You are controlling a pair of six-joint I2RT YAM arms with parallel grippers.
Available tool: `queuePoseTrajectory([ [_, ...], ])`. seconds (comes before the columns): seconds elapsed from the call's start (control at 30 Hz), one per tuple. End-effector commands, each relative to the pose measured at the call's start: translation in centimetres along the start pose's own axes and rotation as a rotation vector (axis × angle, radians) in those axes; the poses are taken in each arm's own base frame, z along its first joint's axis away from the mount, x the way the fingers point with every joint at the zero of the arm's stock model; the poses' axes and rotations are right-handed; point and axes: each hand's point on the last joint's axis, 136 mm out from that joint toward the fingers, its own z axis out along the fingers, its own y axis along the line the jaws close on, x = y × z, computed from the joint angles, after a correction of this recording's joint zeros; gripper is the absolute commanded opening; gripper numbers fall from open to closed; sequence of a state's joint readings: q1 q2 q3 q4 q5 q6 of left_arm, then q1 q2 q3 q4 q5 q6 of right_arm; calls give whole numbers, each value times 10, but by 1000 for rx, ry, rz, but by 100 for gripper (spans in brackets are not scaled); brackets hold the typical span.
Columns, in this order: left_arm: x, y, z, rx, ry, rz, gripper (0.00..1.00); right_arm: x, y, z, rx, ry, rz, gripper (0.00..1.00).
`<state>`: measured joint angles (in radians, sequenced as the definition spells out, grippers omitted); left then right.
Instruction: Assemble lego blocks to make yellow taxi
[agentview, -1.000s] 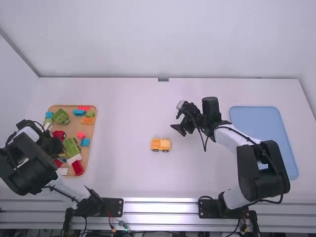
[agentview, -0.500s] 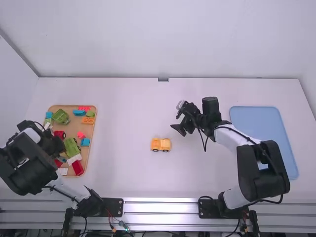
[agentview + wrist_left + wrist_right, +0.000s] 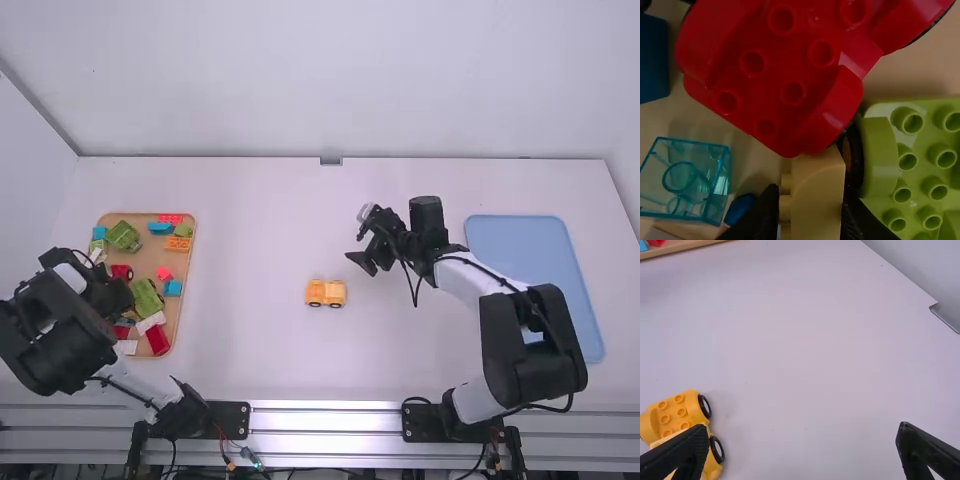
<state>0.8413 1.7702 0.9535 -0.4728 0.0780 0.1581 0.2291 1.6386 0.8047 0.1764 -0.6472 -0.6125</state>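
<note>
Over the left part of the wooden tray (image 3: 186, 285) is my left gripper (image 3: 112, 298). In the left wrist view, my left gripper (image 3: 810, 215) is part open around a pale yellow block (image 3: 817, 195), its studs facing one finger. A red vehicle piece (image 3: 775, 75) and a green studded piece (image 3: 910, 160) lie close against that block. On the mid-table stands a yellow-orange wheeled car body (image 3: 326, 293). My right gripper (image 3: 360, 238) stays open above the table, behind and to the right of the car. In the right wrist view the car body (image 3: 682, 415) is beside one finger of my right gripper (image 3: 804, 442).
Several red, blue, green, white and orange blocks crowd the wooden tray, among them an orange block (image 3: 178, 244). A see-through blue block (image 3: 687, 180) lies near my left fingers. A blue tray (image 3: 535, 260) is at the far right, beside the right arm.
My left gripper has shifted slightly to the right and toward the table's front over the wooden tray. The right arm and the car body have kept still.
</note>
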Motion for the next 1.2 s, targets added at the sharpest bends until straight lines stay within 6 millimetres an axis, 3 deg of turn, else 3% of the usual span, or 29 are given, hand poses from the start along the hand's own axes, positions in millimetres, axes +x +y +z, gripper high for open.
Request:
queuePoseTrajectory([
  [0.0,6,-5,5,21,16,20,28,-12,-5,-2,9,-23,-15,99],
  [0.57,12,-9,13,40,1,43,25,-12,-5,-2,7,-20,-13,99],
  [0.77,13,-9,13,40,8,35,17,-12,-5,-2,7,-21,-10,99],
  [0.9,14,-9,9,44,25,30,23,-12,-5,-2,6,-21,-12,99],
  [0.97,14,-9,7,46,36,29,32,-12,-5,-2,6,-21,-11,99],
  [1.17,17,-10,8,46,41,28,31,-12,-5,-2,6,-20,-10,98],
])
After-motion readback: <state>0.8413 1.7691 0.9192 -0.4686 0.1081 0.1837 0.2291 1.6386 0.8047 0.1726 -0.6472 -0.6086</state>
